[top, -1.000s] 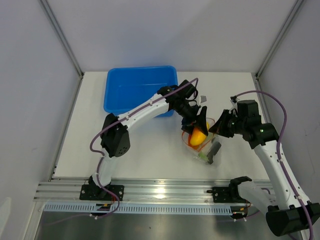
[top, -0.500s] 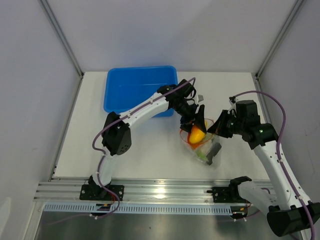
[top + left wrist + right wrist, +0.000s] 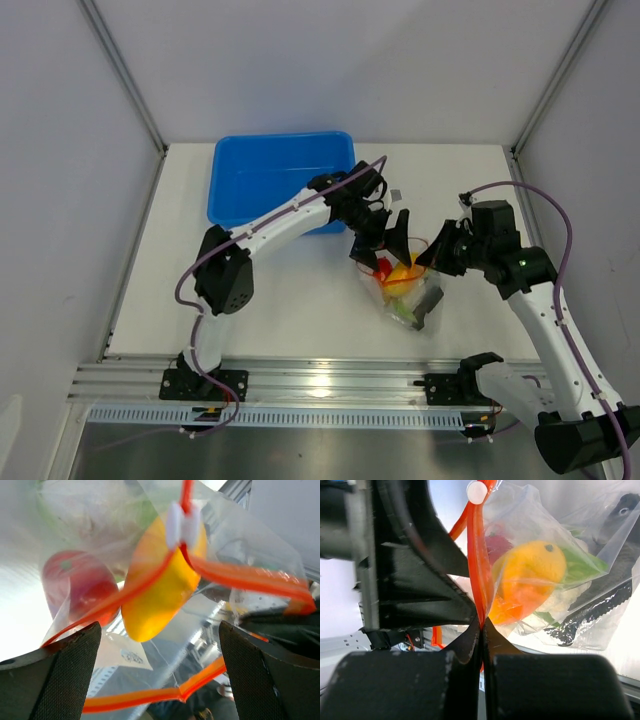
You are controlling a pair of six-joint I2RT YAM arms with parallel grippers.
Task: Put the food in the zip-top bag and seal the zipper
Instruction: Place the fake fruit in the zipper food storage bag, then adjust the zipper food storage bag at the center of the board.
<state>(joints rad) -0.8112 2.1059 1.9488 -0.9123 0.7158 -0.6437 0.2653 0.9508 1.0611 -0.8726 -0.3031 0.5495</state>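
The clear zip-top bag (image 3: 412,298) lies right of centre with its mouth held up. Through its plastic I see the orange piece (image 3: 401,274), the dark fish (image 3: 430,300) and green leaves. My left gripper (image 3: 382,245) hangs open and empty over the mouth. In the left wrist view (image 3: 159,647) its fingers (image 3: 50,680) straddle the red-orange zipper (image 3: 240,577), with the orange piece (image 3: 160,585), red pepper (image 3: 75,585) and cauliflower (image 3: 95,510) beyond. My right gripper (image 3: 432,257) is shut on the zipper (image 3: 479,570) below its white slider (image 3: 476,491).
The blue plastic tub (image 3: 280,180) stands at the back left, just behind my left arm. Grey walls close in the table on three sides. The metal rail with both arm bases runs along the near edge (image 3: 320,380).
My left gripper has opened and let go of the orange piece, which now sits inside the bag. The gripper has drawn back slightly to the left. The right gripper has kept its hold.
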